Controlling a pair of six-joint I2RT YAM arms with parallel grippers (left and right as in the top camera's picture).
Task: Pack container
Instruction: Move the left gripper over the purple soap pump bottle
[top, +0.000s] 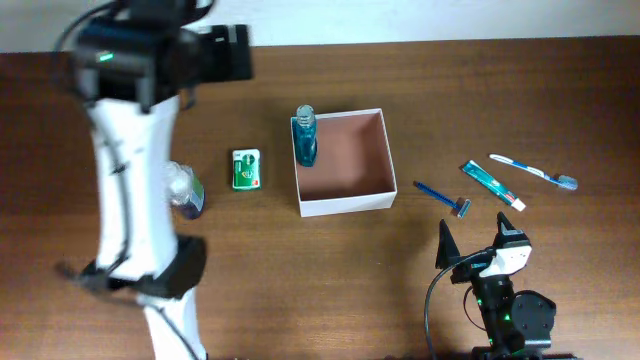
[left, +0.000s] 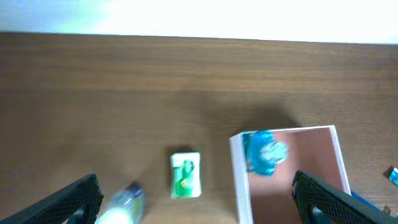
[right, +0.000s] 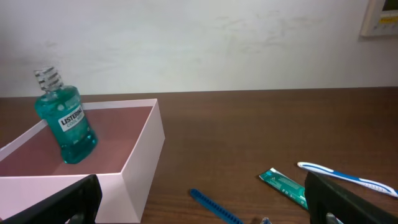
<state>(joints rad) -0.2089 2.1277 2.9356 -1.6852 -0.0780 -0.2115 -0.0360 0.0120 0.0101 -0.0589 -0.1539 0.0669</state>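
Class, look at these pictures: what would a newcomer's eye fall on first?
The teal mouthwash bottle stands upright in the far-left corner of the white-walled container. The white left arm looms over the left side of the table. A razor, toothpaste tube and toothbrush lie right of the container.

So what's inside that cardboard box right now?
One teal mouthwash bottle stands in a corner of the container; the remaining reddish-brown floor shows bare. Only the patch under the bottle is hidden.
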